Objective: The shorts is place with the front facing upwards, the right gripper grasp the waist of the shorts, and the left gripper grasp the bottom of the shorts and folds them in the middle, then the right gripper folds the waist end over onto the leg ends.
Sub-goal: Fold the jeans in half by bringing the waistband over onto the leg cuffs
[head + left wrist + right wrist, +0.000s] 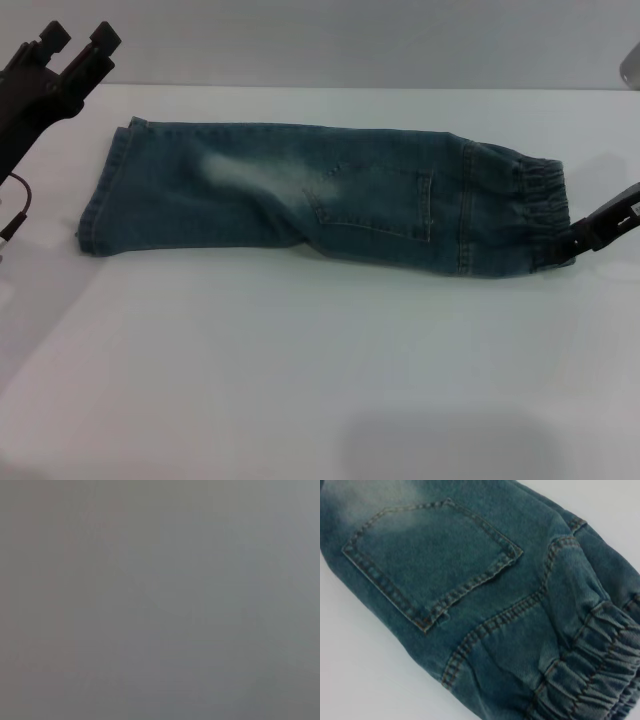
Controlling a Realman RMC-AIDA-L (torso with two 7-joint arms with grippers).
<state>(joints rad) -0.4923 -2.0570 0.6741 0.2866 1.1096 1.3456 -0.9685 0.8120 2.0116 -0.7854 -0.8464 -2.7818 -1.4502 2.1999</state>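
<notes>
**Waist end ready to go over the leg ends**

The blue denim shorts (300,195) lie on the white tabletop (300,380), already doubled lengthwise, a stitched patch pocket (375,200) facing up. The puckered elastic waist (535,215) points to the robot's right, the hemmed leg ends (105,195) to its left.

The black blocky right pincer (578,240) sits at the waistband's near corner, though I cannot tell for sure whether it is clamped on it. The black two-pronged left pincer (78,45) hangs raised above the far left corner, prongs apart, holding nothing.

To do this step well, I judge the right pincer should lift the waistband only slightly, carry it straight along the garment's length, and lay it square over the hems, so that the lower layer does not drag or skew.
</notes>
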